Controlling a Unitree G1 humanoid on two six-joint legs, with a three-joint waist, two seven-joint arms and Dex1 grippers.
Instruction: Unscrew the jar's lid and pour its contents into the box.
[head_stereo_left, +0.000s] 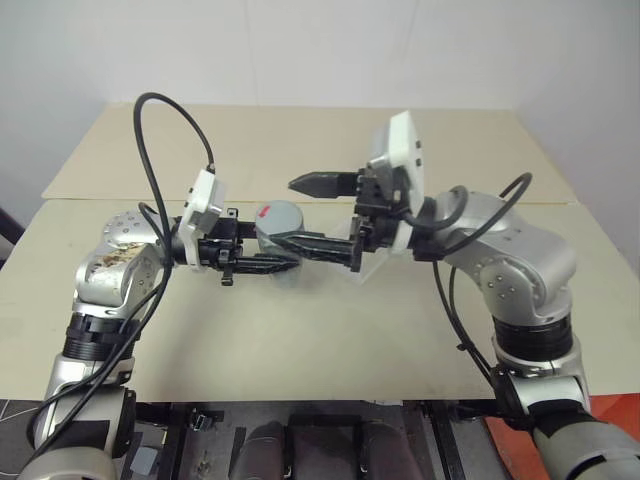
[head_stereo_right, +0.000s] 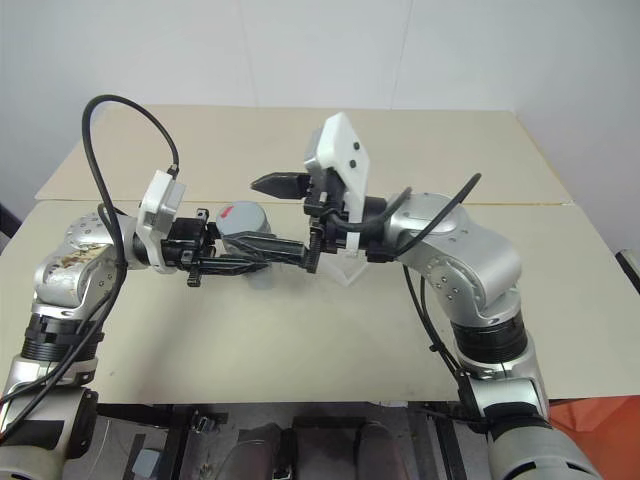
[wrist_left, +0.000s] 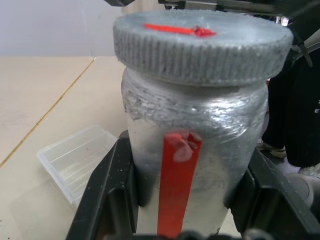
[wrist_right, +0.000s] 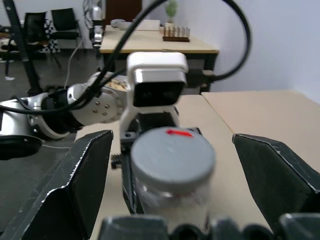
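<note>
Jar clamped, lid still on.
Our left gripper (head_stereo_left: 262, 262) jaws pinch the slick, rigid jar (wrist_left: 192, 145); right gripper (head_stereo_left: 318, 215) jaws spread around lid (wrist_left: 200, 45): grab its ribbed rim.

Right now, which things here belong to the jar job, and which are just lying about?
Belonging to the job:
- jar, clamped in the left gripper
- lid, on the jar
- box, on the table
- right gripper, open around the lid

Just lying about:
- nothing besides the table

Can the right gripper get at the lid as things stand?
Probably yes: the lid sits uncovered atop the jar, between the open right gripper's fingers; the left gripper clamps lower down.
</note>
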